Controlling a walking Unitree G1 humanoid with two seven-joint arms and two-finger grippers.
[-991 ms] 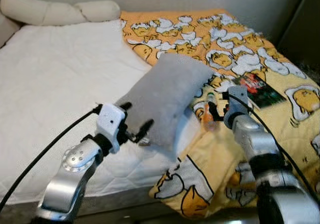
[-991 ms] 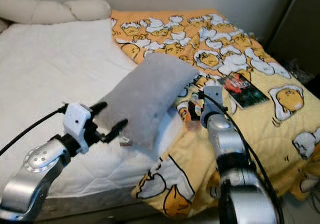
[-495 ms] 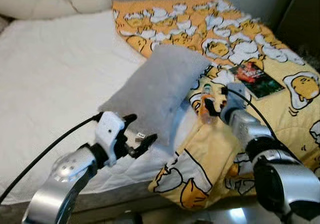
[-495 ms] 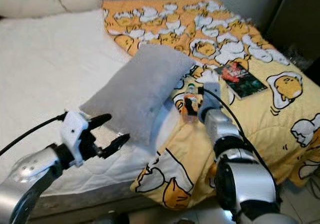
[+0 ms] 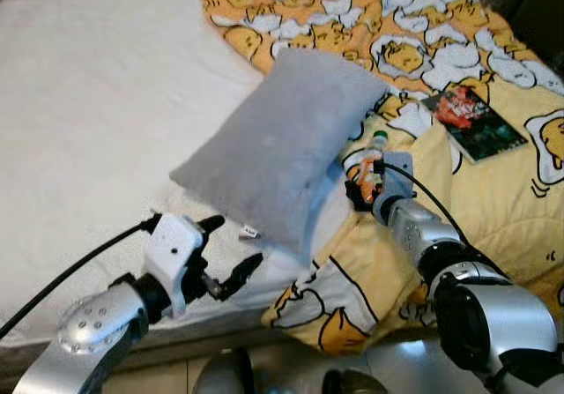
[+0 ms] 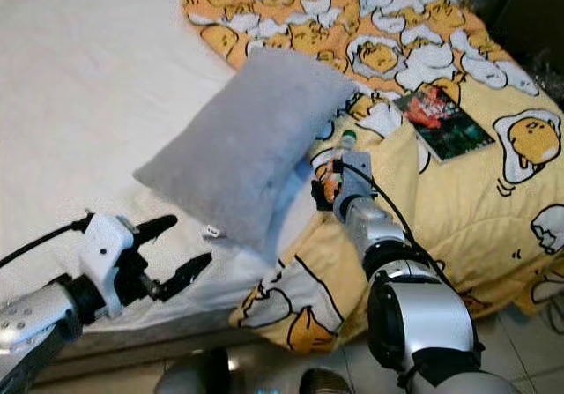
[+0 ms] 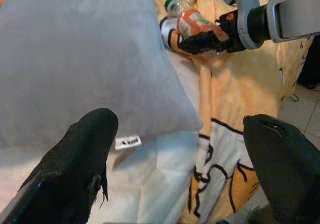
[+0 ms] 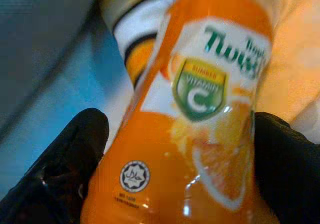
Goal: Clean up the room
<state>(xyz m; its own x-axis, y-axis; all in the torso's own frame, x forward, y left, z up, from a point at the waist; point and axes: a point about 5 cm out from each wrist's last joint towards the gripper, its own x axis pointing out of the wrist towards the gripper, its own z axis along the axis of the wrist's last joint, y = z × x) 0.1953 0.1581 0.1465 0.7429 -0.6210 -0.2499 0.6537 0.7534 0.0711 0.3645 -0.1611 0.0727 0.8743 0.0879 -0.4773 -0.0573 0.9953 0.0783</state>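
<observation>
Right gripper (image 5: 363, 181): its two black fingers pinch the orange juice bottle (image 8: 195, 114), one on each side of it.
Orange juice bottle: it is over the yellow blanket (image 5: 493, 191), just beside the grey pillow (image 5: 282, 143), green cap up.
Left gripper (image 5: 231, 255): fingers spread apart, holding nothing, near the pillow's lower corner and over the white sheet (image 5: 88, 130).
Grey pillow: lies across the sheet and the blanket's edge.
Book (image 5: 473, 123): flat on the blanket, apart from the bottle.
</observation>
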